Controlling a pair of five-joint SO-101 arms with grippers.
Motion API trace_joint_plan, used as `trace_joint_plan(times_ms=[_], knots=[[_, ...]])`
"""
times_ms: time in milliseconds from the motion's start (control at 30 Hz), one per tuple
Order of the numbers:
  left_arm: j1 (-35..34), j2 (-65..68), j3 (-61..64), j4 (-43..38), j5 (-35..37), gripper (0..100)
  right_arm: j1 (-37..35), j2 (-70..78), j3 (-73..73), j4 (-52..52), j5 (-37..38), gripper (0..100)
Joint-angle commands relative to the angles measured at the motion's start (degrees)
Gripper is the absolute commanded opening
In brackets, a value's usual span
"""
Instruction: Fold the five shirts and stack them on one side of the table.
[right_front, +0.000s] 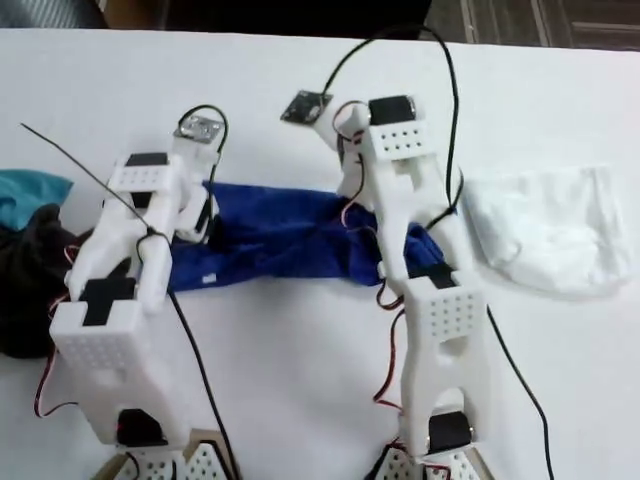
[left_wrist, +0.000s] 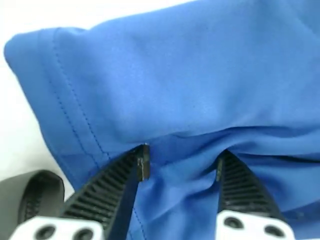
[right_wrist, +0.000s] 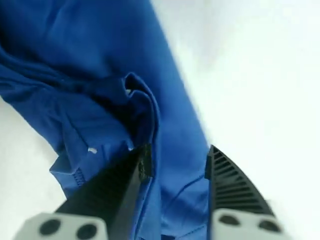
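A blue shirt (right_front: 285, 235) lies bunched into a long band across the middle of the white table (right_front: 300, 380). My left gripper (right_front: 205, 228) is down on its left end. In the left wrist view the fingers (left_wrist: 135, 172) stand apart on the blue shirt (left_wrist: 190, 100), with a ridge of cloth puckered between the tips. My right gripper (right_front: 350, 205) is above the shirt's right part. There the jaws stand apart, one fingertip (right_wrist: 142, 162) over the blue shirt (right_wrist: 100, 75), the other over its edge beside bare table.
A crumpled white shirt (right_front: 545, 230) lies at the right. A black shirt (right_front: 30, 285) and a teal one (right_front: 30, 192) are heaped at the left edge. Cables trail between the arms. Bare table lies in front of the blue shirt.
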Motion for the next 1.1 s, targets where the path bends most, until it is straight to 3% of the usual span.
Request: trace_joint_plan(times_ms=[0,100,300,600,700,1067], knots=[[0.26,-0.44,-0.04,-2.99,-0.18,23,1.1,-0.57,-4.57,1.45,0.0,19.4],[0.26,-0.44,-0.04,-2.99,-0.26,23,1.27,-1.36,-3.78,3.03,-0.53,18.2],[0.26,-0.44,-0.04,-2.99,-0.26,23,-0.4,-13.67,8.44,3.03,-6.68,1.9],[0.26,-0.44,-0.04,-3.08,-0.35,23,-4.0,-35.56,43.16,1.98,-6.51,7.7],[0.26,-0.44,-0.04,-2.99,-0.35,23,-3.65,-39.43,51.96,-2.86,-6.51,7.7],[0.26,-0.44,-0.04,-2.9,-0.44,23,4.26,-32.57,55.91,-23.08,-0.79,8.1]])
